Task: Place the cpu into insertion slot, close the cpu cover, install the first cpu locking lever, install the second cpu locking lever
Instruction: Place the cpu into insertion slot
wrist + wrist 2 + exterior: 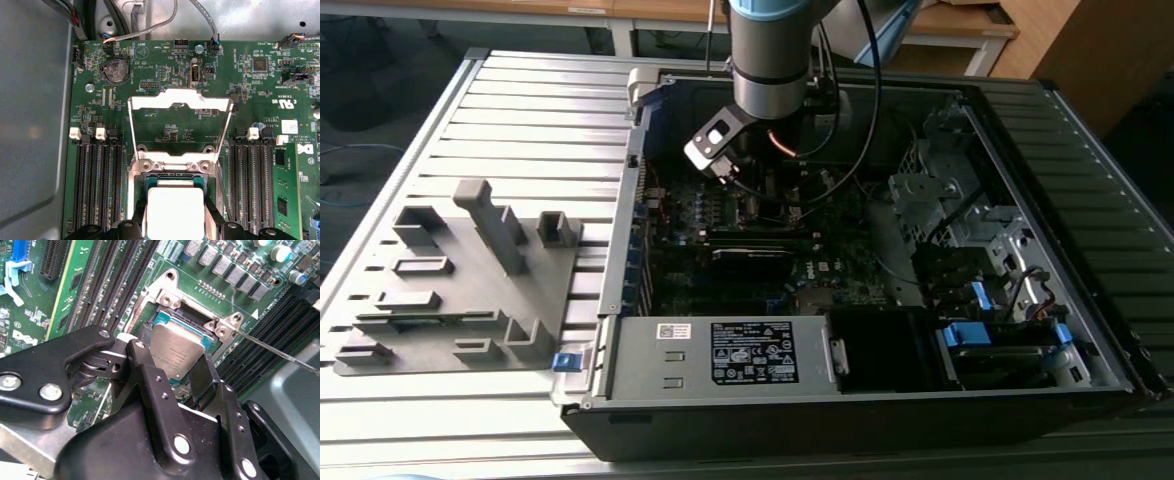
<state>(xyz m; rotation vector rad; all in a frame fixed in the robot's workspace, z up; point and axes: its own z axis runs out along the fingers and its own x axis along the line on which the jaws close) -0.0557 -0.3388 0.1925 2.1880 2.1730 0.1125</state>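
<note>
DESK: What do we count here?

PHOTOGRAPHER: One robot arm (767, 60) reaching down into one open computer case (720, 425) on a slatted metal table (520, 110). One grey parts tray (454, 290) lies beside the case, on the exterior view's left. At the wrist there is one gripper (174, 359) with two black fingers (150, 385), and one cpu (177, 347).

DESK: And the fingers?

PHOTOGRAPHER: Drawn in narrow on the cpu, one against each of two opposite edges. The chip sits directly over the insertion slot (167, 315), metal top up; whether it is fully seated cannot be told.

DESK: The cover?

PHOTOGRAPHER: One cpu cover (180, 98), swung open on its hinge at the side of the insertion slot away from the gripper. The board shows through its square opening. One thin locking lever (280, 354) slants away from a corner of the insertion slot, across the memory slots.

DESK: Room to move?

PHOTOGRAPHER: Tight. Two banks of memory slots (97, 185) flank the insertion slot on the motherboard (250, 85), close beside both fingers, and the raised cover closes off a third side. Above the case the way is open
</note>
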